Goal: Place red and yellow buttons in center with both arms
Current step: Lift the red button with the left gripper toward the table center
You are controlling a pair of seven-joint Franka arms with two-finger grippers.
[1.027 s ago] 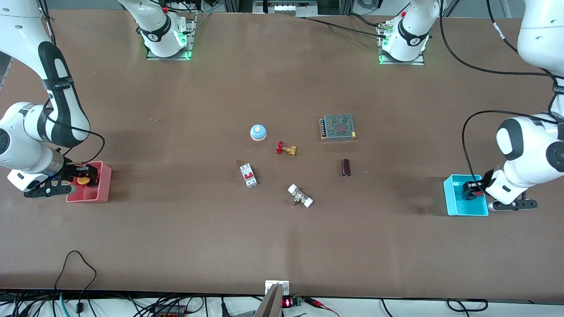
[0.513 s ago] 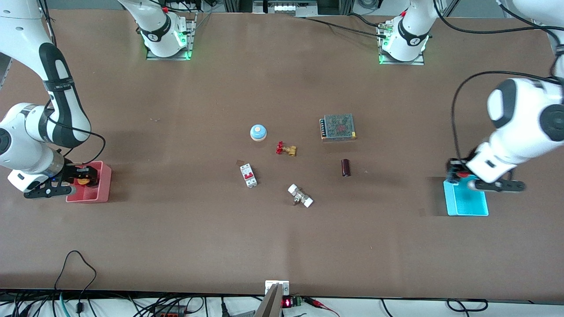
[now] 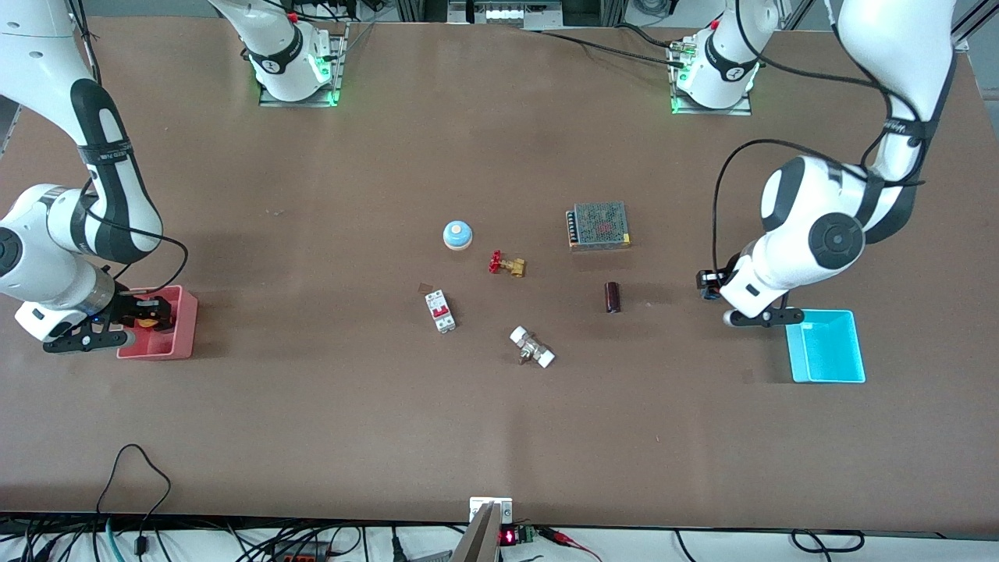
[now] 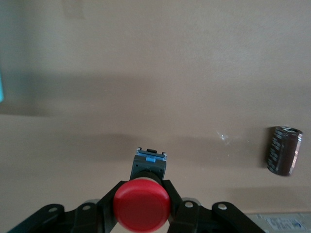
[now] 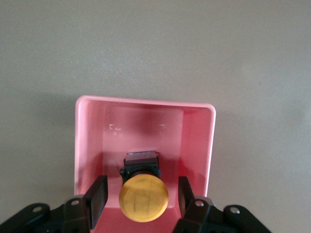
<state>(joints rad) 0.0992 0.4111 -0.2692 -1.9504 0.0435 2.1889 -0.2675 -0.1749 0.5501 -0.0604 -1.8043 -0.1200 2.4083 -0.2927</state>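
Front view shows the brown table (image 3: pixel 312 406), with the red button from the cyan bin (image 3: pixel 826 356) not yet placed. Well apart, at the right arm's end, sits the pink bin (image 3: pixel 160 343), where the right gripper (image 5: pixel 138 199) straddles the yellow button (image 5: pixel 143 196), fingers parted, not touching. Beside the cyan bin, over bare table, the left gripper (image 4: pixel 142 206) clamps the red button (image 4: pixel 142 205).

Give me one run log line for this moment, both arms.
left gripper: shut on red button, over table past cyan bin | right gripper: around yellow button in pink bin, fingers not touching
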